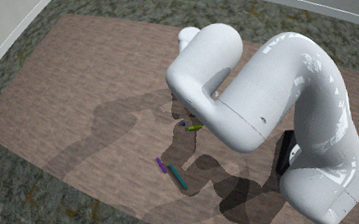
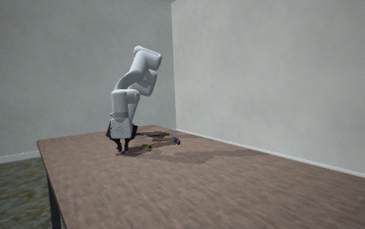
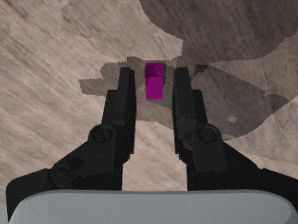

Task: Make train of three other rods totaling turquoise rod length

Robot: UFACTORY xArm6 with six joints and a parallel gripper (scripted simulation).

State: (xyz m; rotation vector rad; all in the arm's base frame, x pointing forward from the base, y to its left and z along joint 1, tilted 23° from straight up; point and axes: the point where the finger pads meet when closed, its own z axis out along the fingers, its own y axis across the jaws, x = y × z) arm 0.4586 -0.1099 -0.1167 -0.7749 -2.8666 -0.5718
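The jaws stand part-way apart, straddling the magenta rod (image 3: 154,82) with a sliver of gap either side, pinching nothing. The gripper (image 3: 153,86) hangs low over the wooden table (image 1: 58,82), rod flat between its fingertips. Farther out, a blue rod (image 1: 183,124) sits just beside a lime rod (image 1: 195,127). Well apart from these, a purple rod (image 1: 160,165) lies near the turquoise rod (image 1: 178,177)

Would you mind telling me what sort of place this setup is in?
Probably a bare indoor test room: plain grey walls, a mottled carpet floor, and one wooden table carrying a white arm and small coloured rods, such as the turquoise rod.
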